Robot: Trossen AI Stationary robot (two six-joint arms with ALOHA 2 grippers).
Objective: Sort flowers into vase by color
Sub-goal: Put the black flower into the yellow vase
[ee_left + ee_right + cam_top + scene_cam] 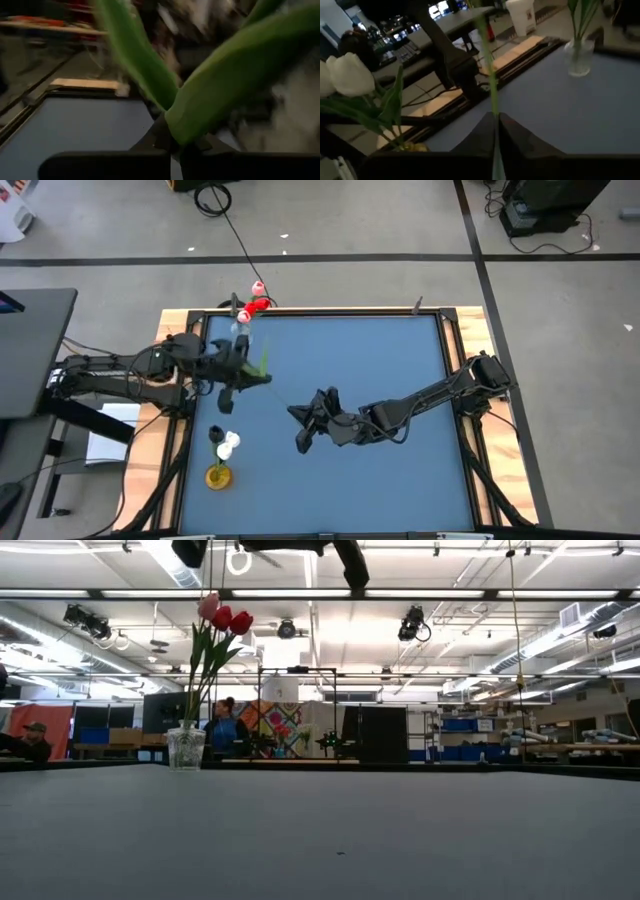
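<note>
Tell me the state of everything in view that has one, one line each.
Clear glass vase, upright, holding red and pink tulips.
Yellow vase, upright, holding white and dark tulips.
Long-stemmed green flower, lifted, gripped by both pincers.
Left pincer, shut on its leaves.
Right pincer, shut on its stem.

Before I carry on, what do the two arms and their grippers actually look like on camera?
Both arms are dark, near-black jointed links with black cabling along them. The left gripper and right gripper have two dark flat fingers tapering to the tips. No markings or coloured labels show.
</note>
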